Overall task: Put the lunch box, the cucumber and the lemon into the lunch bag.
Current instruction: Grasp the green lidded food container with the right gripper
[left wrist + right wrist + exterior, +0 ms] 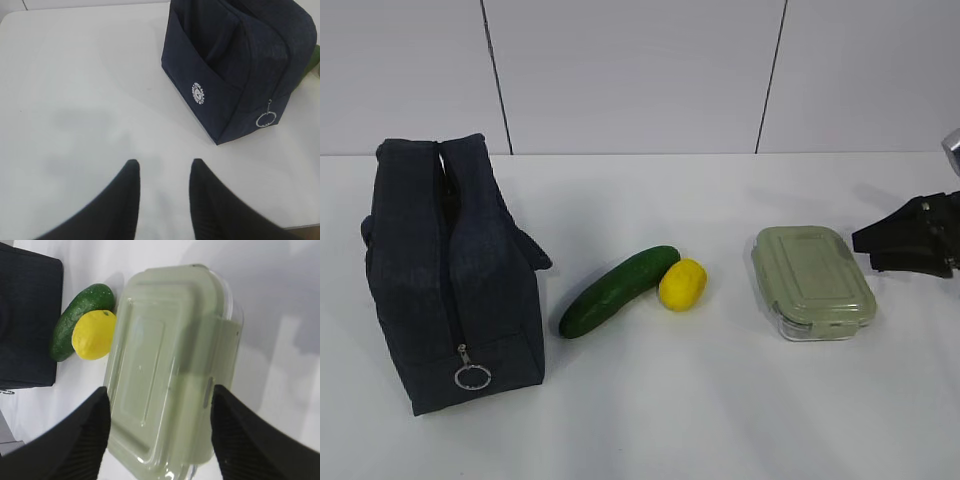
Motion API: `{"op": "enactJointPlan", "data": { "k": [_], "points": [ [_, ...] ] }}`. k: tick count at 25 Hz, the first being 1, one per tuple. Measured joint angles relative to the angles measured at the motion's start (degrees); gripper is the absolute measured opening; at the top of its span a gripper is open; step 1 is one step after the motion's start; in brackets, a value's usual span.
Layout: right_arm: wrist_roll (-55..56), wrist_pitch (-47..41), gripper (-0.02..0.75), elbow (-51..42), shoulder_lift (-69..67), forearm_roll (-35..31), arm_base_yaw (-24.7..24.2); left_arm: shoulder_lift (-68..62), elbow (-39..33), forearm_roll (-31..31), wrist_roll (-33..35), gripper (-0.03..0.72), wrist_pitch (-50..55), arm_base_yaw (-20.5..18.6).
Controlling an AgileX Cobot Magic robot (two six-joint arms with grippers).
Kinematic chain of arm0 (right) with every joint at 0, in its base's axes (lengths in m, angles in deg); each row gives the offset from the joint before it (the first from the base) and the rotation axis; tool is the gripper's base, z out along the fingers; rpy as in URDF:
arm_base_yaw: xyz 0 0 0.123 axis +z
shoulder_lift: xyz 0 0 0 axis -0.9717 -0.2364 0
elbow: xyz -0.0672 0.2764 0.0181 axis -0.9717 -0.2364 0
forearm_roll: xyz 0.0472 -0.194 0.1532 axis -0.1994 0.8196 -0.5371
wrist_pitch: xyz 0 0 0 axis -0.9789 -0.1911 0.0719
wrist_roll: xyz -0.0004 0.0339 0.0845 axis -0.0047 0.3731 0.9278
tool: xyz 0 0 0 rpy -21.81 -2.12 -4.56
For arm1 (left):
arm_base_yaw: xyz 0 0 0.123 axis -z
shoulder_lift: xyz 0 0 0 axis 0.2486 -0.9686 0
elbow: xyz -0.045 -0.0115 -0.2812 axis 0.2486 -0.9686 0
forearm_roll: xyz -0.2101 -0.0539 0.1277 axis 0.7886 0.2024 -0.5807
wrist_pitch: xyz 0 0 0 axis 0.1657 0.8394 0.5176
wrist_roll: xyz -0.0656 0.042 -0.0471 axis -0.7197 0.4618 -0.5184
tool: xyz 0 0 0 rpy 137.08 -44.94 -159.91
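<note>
The navy lunch bag (450, 270) stands at the left, its zipper ring (472, 377) hanging at the front end. The dark green cucumber (615, 292) lies to its right, touching the yellow lemon (682, 284). Further right sits the lunch box (812, 280) with its sage-green lid. My right gripper (865, 245) hovers at the box's right end. In the right wrist view it (160, 390) is open, its fingers flanking the lunch box (170, 370); I cannot make out contact. The left gripper (165, 162) is open over bare table, with the lunch bag (235, 65) ahead to its right.
The white table (720, 420) runs back to a pale panelled wall (640, 70). In the right wrist view the cucumber (75, 322) and lemon (94, 335) lie beyond the box, next to the bag (25, 320). The left arm is out of the exterior view.
</note>
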Motion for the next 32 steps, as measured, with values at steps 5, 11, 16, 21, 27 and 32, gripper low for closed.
{"op": "enactJointPlan", "data": {
  "k": [5, 11, 16, 21, 27, 32],
  "points": [
    [0.00, -1.46, 0.482, 3.52, -2.96, 0.85, 0.00, 0.00, 0.00, 0.00, 0.00, 0.242, -0.10, 0.00],
    [0.00, -1.59, 0.482, 4.91, -3.76, 2.65, 0.00, 0.00, 0.00, 0.00, 0.00, 0.242, -0.10, 0.00],
    [0.00, -1.73, 0.482, 5.14, -3.76, -0.04, 0.00, 0.00, 0.00, 0.00, 0.00, 0.242, -0.10, 0.00],
    [0.00, -1.87, 0.482, 5.14, -3.76, -2.70, 0.00, 0.00, 0.00, 0.00, 0.00, 0.242, -0.10, 0.00],
    [0.00, -1.87, 0.482, 5.14, -3.76, -1.60, 0.00, 0.00, 0.00, 0.00, 0.00, 0.242, -0.10, 0.00],
    [0.00, -0.13, 0.554, 5.14, -3.76, -0.47, 0.00, 0.00, 0.00, 0.00, 0.00, 0.242, -0.10, 0.00]
  ]
}}
